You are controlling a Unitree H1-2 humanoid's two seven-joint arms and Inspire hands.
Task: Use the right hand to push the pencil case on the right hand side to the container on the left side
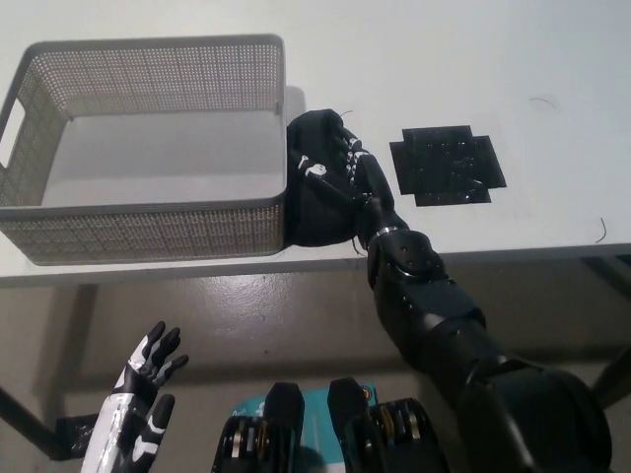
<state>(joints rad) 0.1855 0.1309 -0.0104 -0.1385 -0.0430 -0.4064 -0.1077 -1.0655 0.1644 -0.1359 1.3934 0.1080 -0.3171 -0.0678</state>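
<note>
Now pressed flat against black fabric pencil case (314,212), black right hand (340,163), grip unreadable, shoving it up against grey perforated plastic container (148,232); white left hand (148,379) open, below container.

The black right arm reaches forward, its right hand (340,168) laid flat; the white left hand (148,379) rests low, fingers spread.

Count: 1 grey perforated plastic basket w/ handle cutout (148,212). 1 black soft pencil case (314,212), touching basket's right wall. 1 flat black cross-shaped patch (447,165) on tabletop. 1 white table (513,59). Robot hands: 2 total, 1 white left hand (148,379), 1 black right hand (340,163).
</note>
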